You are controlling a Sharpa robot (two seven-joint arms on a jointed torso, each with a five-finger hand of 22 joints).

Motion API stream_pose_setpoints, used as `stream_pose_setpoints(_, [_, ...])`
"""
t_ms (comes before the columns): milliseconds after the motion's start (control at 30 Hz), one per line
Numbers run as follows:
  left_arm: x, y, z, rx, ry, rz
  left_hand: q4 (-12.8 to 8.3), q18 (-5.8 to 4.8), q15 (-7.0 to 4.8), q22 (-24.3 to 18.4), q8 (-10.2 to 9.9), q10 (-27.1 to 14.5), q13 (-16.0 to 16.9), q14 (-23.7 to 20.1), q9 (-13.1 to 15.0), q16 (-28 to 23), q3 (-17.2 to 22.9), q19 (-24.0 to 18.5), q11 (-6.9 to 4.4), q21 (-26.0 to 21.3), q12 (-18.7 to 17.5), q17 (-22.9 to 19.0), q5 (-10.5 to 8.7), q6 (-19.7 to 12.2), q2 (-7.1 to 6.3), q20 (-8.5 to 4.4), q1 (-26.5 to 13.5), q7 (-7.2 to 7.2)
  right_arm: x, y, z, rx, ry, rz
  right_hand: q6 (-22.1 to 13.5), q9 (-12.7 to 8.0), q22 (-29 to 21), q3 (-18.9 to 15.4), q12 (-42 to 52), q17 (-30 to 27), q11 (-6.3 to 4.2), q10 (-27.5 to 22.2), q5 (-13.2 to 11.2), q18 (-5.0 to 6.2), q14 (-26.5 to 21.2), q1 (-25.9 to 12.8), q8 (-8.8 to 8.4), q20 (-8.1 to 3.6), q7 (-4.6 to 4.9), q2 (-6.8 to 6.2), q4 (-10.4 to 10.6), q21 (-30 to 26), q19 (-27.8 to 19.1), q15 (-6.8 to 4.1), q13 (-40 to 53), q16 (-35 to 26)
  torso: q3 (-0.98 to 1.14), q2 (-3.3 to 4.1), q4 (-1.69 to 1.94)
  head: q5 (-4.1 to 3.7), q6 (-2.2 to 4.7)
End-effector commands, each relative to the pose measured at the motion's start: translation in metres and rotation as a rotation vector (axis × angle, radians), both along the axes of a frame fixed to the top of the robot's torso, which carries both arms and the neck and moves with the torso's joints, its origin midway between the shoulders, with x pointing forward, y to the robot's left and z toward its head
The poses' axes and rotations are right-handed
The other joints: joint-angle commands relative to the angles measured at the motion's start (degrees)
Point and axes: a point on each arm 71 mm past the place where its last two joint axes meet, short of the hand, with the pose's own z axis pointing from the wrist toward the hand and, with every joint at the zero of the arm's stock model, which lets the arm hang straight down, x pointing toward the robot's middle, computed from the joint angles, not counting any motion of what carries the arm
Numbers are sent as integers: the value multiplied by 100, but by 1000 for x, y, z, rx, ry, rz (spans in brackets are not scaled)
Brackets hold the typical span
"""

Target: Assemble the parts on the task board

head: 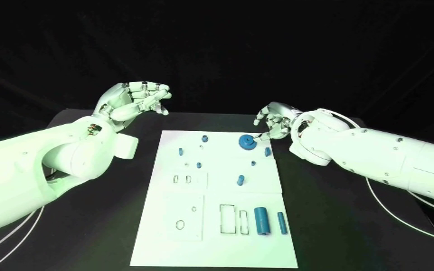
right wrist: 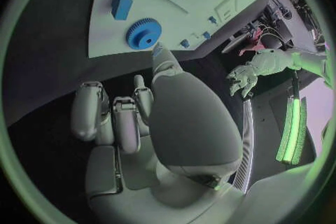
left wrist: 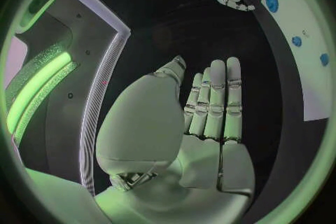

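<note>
The white rectangular task board (head: 217, 233) is seen in the lower middle of the head view, laid on the black table (head: 344, 233). On its upper part a blue round toothed gear (head: 246, 141) is placed, flat on the plate. Small blue pegs (head: 205, 138) are scattered around it, and one more blue peg (head: 241, 180) is found a little lower, near the middle of the board. In the lower right part of the board a thick blue cylinder (head: 262, 219) and a thinner blue rod (head: 281, 222) are laid side by side, just beside two outlined rectangular slots (head: 227, 218).

The right hand (head: 276, 122) is seen in the right middle of the head view, just beside the upper right corner of the board. Its fingers are curled inward and nothing is held in them; one fingertip is pointed toward the gear and is very near it, but it cannot be told whether it touches. In the right wrist view the same gear (right wrist: 143, 33) is seen close above the thumb, with a blue block-shaped part (right wrist: 120, 5) near it.

The left hand (head: 135, 100) is raised in the upper left of the head view, well apart from the board. In the left wrist view its fingers (left wrist: 213, 106) are shown straight and close together, and nothing is held.
</note>
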Motion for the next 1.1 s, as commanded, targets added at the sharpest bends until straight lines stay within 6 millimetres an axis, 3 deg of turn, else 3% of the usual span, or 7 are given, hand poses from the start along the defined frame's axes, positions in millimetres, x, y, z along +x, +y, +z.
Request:
stream_pose_setpoints(33, [-1,-1,3,-11,-17,-22,3,56,-6,8,-39,-41,7,-50,6,11,-5,-30,12,18,-38,-7,-15,-25,-8,-9,-50,4,1,2,-8,-9,51,-4,-10,8,55,46,72,938,2,50,31,-116,496,3,47,5,-8,80,7,47,50,42,81,27,1,8,10,16,-23])
stream_pose_setpoints(600, [-1,-2,3,-11,-17,-24,2,56,-3,8,-42,-50,9,-60,7,10,-6,-42,14,18,-39,-9,-14,-33,-8,-6,-49,7,3,23,-23,-45,49,20,64,-16,299,184,474,1207,9,353,88,-164,548,-13,90,19,-6,176,-5,236,168,56,542,130,3,11,8,48,-51])
stream_pose_setpoints(1100, [-1,-2,3,-11,-16,-24,0,57,-1,8,-45,-57,11,-67,9,11,-7,-51,16,19,-39,-10,-13,-40,-7,-3,-46,8,5,23,-29,-66,58,15,209,-67,370,406,543,1245,-2,396,94,-173,554,95,85,18,-17,260,-18,282,186,51,624,145,4,7,-3,69,-74])
